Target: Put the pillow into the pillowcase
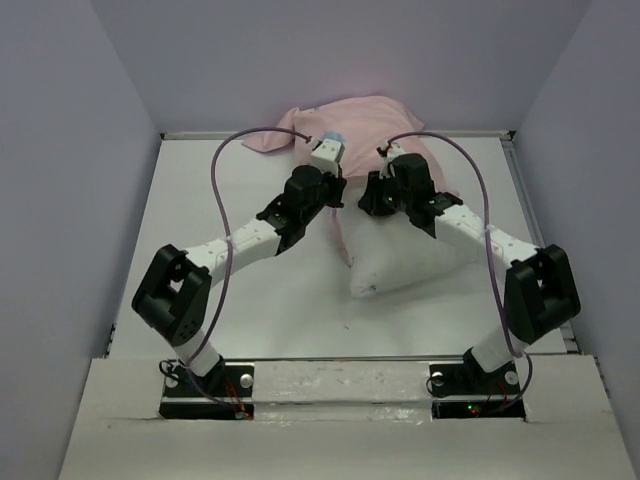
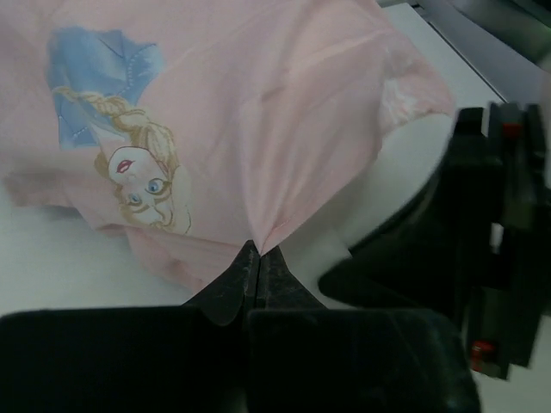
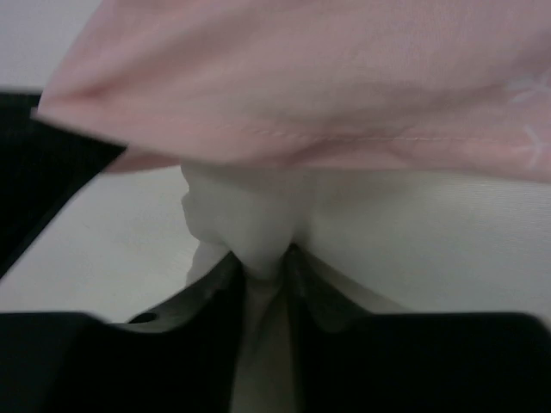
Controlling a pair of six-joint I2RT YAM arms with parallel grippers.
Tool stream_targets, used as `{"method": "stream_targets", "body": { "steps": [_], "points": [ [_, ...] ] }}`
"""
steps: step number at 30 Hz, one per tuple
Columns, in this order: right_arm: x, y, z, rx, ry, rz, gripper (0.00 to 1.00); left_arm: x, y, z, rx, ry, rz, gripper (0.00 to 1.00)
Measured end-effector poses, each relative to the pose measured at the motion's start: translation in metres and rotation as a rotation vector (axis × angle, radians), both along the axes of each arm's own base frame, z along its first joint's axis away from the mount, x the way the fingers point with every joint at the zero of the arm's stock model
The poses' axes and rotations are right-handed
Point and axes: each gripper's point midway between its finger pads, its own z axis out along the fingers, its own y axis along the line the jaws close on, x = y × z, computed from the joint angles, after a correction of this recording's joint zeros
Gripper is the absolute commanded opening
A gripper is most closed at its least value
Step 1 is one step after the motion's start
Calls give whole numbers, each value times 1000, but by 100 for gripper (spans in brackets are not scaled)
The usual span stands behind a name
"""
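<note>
The pale pink pillowcase (image 1: 352, 118) lies bunched at the back middle of the table, and a strip of it runs down between my two arms. The plump white pillow (image 1: 412, 262) sits in front of it, its far end under the pink cloth. My left gripper (image 1: 338, 188) is shut on a raised fold of the pillowcase (image 2: 284, 129), beside the blonde princess print (image 2: 138, 168), with its fingertips (image 2: 245, 258) pressed together. My right gripper (image 1: 372, 198) is shut on a pinch of the pillow (image 3: 250, 228), just under the pillowcase hem (image 3: 327, 86).
The white table (image 1: 230, 180) is boxed in by lilac walls at the left, right and back. A metal rail (image 1: 520, 180) runs along its right side. My right arm's black wrist (image 2: 482, 224) stands close on the right in the left wrist view.
</note>
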Motion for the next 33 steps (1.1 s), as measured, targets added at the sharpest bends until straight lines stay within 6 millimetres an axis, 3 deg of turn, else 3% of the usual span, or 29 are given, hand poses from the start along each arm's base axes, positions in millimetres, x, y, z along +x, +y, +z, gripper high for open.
{"method": "stream_targets", "body": {
  "steps": [4,8,14,18,23,26,30,32,33],
  "points": [
    [13,15,-16,67,48,-23,0,-34,-11,-19,-27,66,-84,0],
    [21,23,5,169,22,-61,0,-59,-8,-23,-96,118,-122,0],
    [33,23,51,283,-81,-141,0,-103,-28,30,-238,92,-236,0],
    [42,18,67,286,-131,-219,0,-133,-48,60,-321,94,-333,0],
    [59,20,52,204,-176,-388,0,-149,-58,78,-443,141,-398,0],
    [65,13,37,178,-167,-487,0,-162,-63,71,-488,205,-442,0],
    [68,3,42,205,-178,-577,0,-184,-74,70,-512,250,-519,0],
    [67,6,45,221,-176,-574,24,-187,-76,71,-500,242,-533,0],
    [65,9,45,226,-174,-559,59,-189,-76,72,-493,233,-544,0]
  ]
}}
